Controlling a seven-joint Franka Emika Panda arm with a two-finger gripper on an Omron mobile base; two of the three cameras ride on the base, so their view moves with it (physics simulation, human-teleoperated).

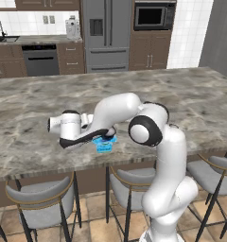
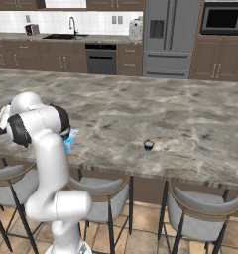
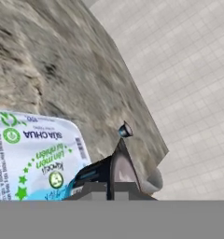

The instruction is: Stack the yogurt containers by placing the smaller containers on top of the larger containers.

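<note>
I had the arm bent low over the blue tub (image 1: 105, 143) near the counter's (image 1: 191, 99) front edge, presumably to line up a stack. A small dark cup (image 2: 148, 145) sat well apart. Whether my fingers were open, I couldn't tell.

A long island counter with a grey-brown veined marble top (image 2: 155, 106) carries the items. A translucent light-blue squarish tub with a brighter blue band (image 1: 105, 143) stands on it close to the near edge, partly hidden by the arm. A small round dark cup with a pale whitish top (image 2: 148, 145) sits on the marble well apart from the tub, also toward the near edge.
</note>
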